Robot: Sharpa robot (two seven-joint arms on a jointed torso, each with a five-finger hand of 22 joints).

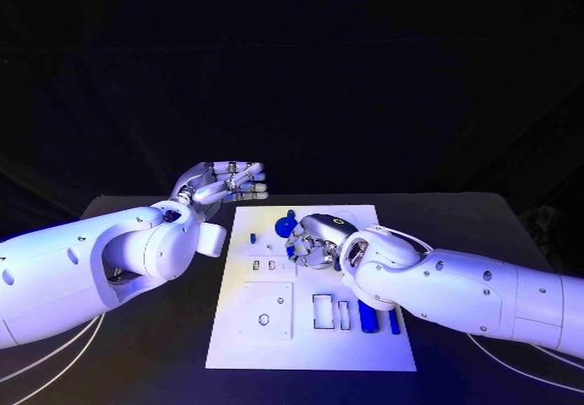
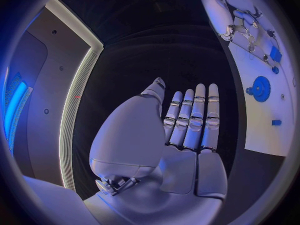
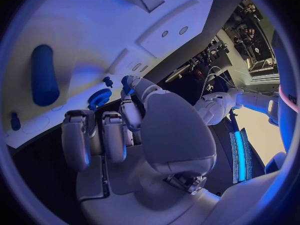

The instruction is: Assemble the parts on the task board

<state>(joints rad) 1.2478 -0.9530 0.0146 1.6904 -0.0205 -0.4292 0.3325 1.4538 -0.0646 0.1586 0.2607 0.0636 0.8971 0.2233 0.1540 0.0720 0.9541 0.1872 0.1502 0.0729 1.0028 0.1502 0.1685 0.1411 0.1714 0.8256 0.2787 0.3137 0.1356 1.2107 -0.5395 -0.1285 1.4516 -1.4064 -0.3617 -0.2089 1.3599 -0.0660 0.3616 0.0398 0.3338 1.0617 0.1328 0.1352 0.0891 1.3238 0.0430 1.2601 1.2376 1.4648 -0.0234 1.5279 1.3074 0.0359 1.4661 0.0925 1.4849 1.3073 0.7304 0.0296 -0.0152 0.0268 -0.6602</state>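
The white task board (image 1: 262, 342) lies in the middle of the table. A blue gear (image 1: 285, 226) stands near its far edge, also seen as the blue gear (image 3: 99, 98) and the blue gear (image 2: 261, 88). A thick blue cylinder (image 1: 369, 316) and a thin blue rod (image 1: 396, 320) lie at the board's right side. My right hand (image 1: 314, 240) hovers low over the board just beside the gear, fingers curled in. Its thumb and a finger pinch a small blue part (image 3: 127, 83). My left hand (image 1: 225, 181) is raised beyond the board's far left corner, fingers straight and together, holding nothing.
Rectangular slots (image 1: 322, 310) and a square plate with holes (image 1: 264, 309) mark the near half of the board. A small blue peg (image 1: 253, 239) stands left of the gear. Bare black table (image 1: 146, 354) lies on both sides of the board.
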